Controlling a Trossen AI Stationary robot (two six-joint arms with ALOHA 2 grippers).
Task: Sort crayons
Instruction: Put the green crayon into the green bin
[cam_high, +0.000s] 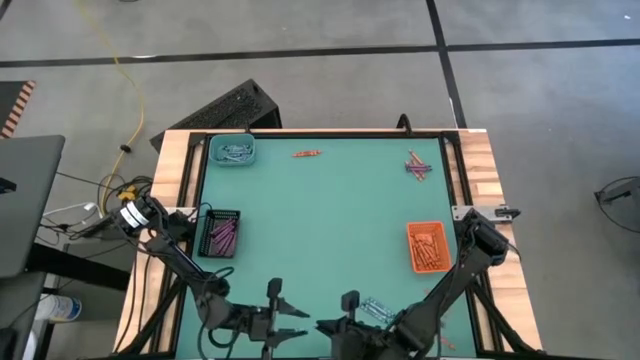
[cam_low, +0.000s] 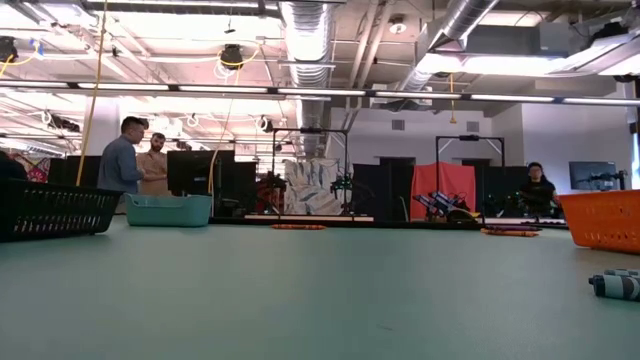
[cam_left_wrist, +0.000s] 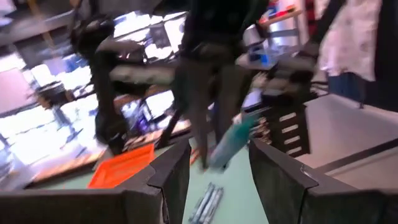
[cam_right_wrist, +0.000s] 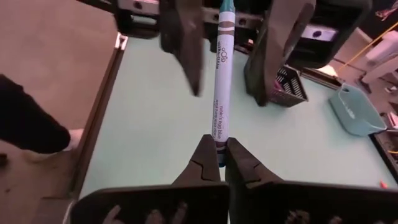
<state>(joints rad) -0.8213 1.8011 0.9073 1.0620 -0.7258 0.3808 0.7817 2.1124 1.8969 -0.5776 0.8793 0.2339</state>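
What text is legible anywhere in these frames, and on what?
Blue crayon held in the right gripper: printing runs along the wrapper, a small logo and a line that may read "robin's egg blue", too small to be sure.
No other readable text in any view.

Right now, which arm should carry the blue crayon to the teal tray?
Left: its open tool straddles the blue crayon the right tool pinches, and the teal tray is on its side.

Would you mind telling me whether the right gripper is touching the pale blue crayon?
Touching: the right wrist view shows the right gripper with its fingertips pinched on the end of the pale blue crayon.
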